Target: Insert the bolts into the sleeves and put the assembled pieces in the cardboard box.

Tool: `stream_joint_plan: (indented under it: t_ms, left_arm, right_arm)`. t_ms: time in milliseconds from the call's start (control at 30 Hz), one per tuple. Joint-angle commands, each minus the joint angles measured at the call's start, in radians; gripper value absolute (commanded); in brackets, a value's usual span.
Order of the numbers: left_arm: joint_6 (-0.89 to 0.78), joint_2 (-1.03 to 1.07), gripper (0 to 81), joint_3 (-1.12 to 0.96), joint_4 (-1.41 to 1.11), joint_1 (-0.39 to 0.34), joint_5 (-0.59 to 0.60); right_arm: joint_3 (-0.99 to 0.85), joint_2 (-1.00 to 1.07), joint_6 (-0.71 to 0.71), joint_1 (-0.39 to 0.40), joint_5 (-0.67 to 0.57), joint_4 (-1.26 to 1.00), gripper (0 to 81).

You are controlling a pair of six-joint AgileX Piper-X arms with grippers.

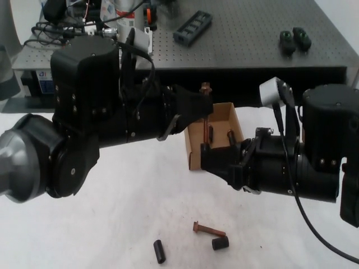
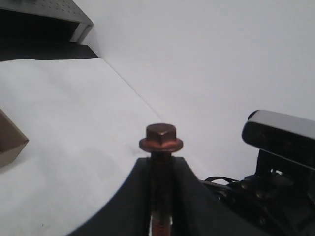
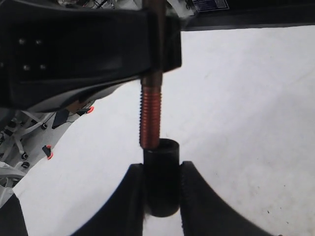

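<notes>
My left gripper [image 1: 197, 106] is shut on a copper bolt [image 2: 161, 142], held upright with its hex head up [image 1: 206, 87]. Its threaded end [image 3: 149, 118] points down into the mouth of a black sleeve [image 3: 161, 182]. My right gripper [image 1: 208, 154] is shut on that sleeve, directly under the bolt and in front of the cardboard box [image 1: 221, 115]. Inside the box lie two dark pieces [image 1: 230, 136]. A corner of the box [image 2: 10, 140] also appears in the left wrist view. On the white cloth near the front lie a loose bolt [image 1: 207, 228] and two loose sleeves [image 1: 159, 250] [image 1: 220, 243].
A dark perforated bench [image 1: 252, 33] stands behind the cloth, carrying a black slotted block [image 1: 192, 26] and two small black parts [image 1: 294, 40]. Cables and gear crowd the back left [image 1: 67, 22]. Open white cloth [image 1: 112, 224] lies to the front left.
</notes>
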Motion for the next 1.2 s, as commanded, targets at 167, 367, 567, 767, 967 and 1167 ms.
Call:
stream_joint_plan:
  t_ms: [167, 367, 567, 767, 967, 1167]
  left_arm:
    - [0.043, -0.009, 0.6, -0.003, -0.019, 0.000, -0.026]
    - [0.043, -0.009, 0.5, -0.003, -0.019, 0.000, 0.008]
    - [0.068, -0.009, 34.3, -0.003, -0.019, 0.000, 0.043]
    - [0.074, -0.009, 48.2, -0.003, 0.001, 0.000, -0.014]
    - [0.159, -0.009, 45.8, -0.003, 0.105, 0.000, -0.050]
    - [0.268, -0.009, 45.8, -0.003, 0.278, 0.000, -0.128]
  right_arm:
    - [-0.006, -0.011, 0.003, 0.000, 0.018, -0.127, 0.2]
    - [-0.006, -0.011, 0.003, 0.000, 0.063, -0.142, 0.2]
    - [-0.006, -0.011, -0.032, -0.019, 0.153, -0.173, 0.2]
    - [-0.039, 0.020, -0.130, -0.117, 0.261, -0.181, 0.2]
    - [-0.217, 0.229, -0.261, -0.211, 0.316, -0.075, 0.2]
    - [-0.518, 0.515, -0.317, -0.231, 0.387, 0.179, 0.2]
